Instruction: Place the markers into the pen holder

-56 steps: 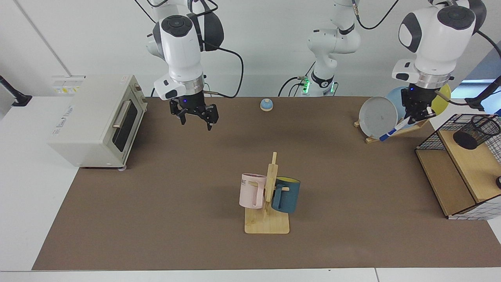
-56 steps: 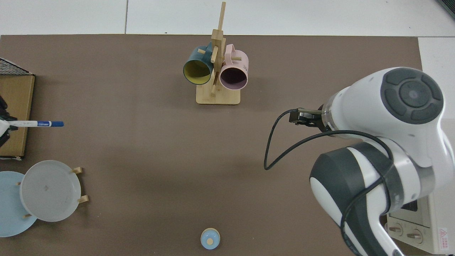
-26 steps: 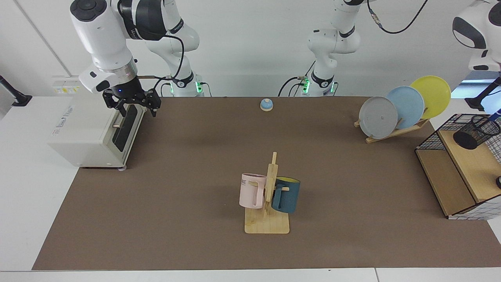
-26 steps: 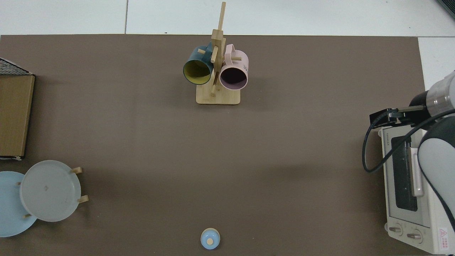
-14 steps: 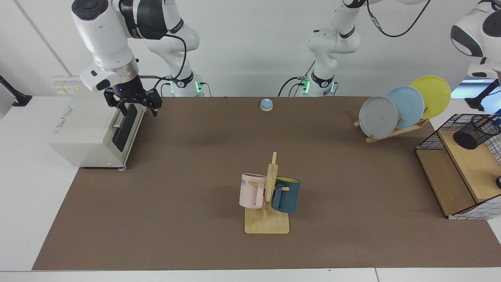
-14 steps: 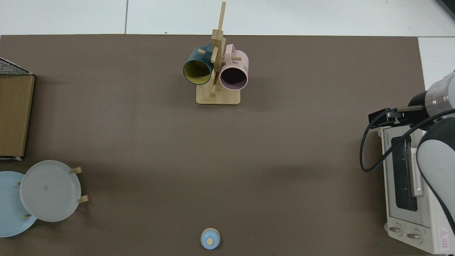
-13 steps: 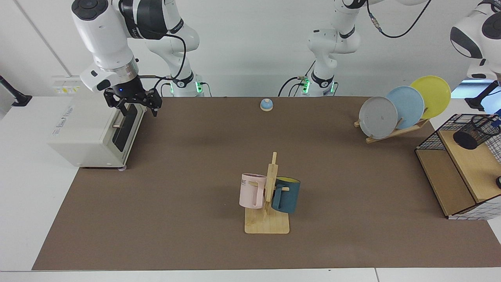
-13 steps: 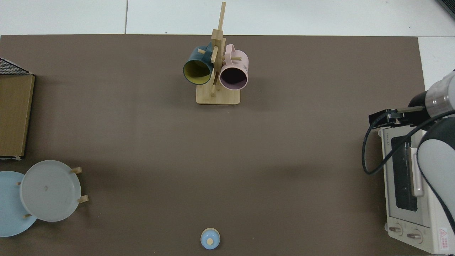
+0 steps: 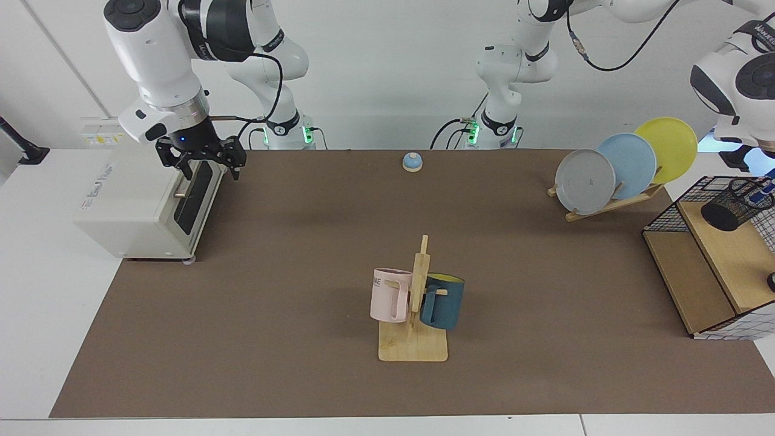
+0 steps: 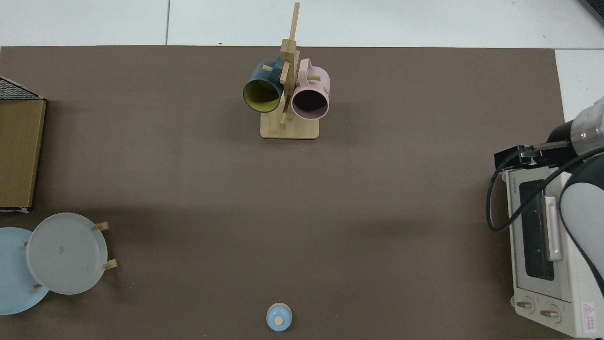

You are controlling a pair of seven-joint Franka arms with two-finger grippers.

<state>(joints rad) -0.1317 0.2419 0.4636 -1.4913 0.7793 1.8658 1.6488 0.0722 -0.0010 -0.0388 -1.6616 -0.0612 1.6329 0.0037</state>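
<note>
Black mesh pen holder (image 9: 734, 204): it lies tilted on the upper wooden shelf of the wire rack (image 9: 665, 213) at the desk's (image 9: 290, 254) side edge, with its mouth turned up and outward.
Blue-tipped marker (image 9: 766, 185): only a short blue end shows, right at the holder's rim by the picture's border. It seems to be entering the mouth or sitting just inside it, but which of the two cannot be told.
Left arm (image 9: 742, 79): it reaches in high above the rack. Its hand falls beyond the picture's edge in the facing view and is outside the top view too, so whether it is clenched on the marker or has released it cannot be told.
Right hand (image 9: 209, 171): it is released, with fingers spread and nothing in them, and hangs over the front of the toaster oven (image 9: 139, 200), well apart from the rack – this arm waits.
Progress: judging by the blue end at the rim, the carry looks done and the drop into the holder is at hand or just made.
Left to do: letting go, if that is not yet done – then lifting the left arm clear.
</note>
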